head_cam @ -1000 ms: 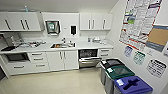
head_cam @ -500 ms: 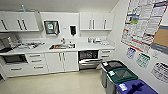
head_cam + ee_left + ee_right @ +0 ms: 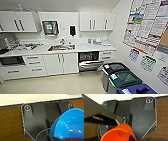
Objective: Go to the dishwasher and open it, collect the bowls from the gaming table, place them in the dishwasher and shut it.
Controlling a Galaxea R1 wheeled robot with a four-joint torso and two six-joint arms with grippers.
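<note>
Left tool point(image 3: 55, 138) is clamped on the blue bowl point(image 3: 70, 125); right tool point(image 3: 132, 138) is clamped on the orange bowl point(image 3: 119, 133). The dishwasher point(image 3: 88, 61) stands open under the counter point(image 3: 95, 47), right of the sink point(image 3: 61, 47), its door point(image 3: 90, 65) lowered.

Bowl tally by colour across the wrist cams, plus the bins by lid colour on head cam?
blue bowl: 1
orange bowl: 1
black-lidded bin: 1
green-lidded bin: 1
blue-lidded bin: 1
Total: 5
</note>
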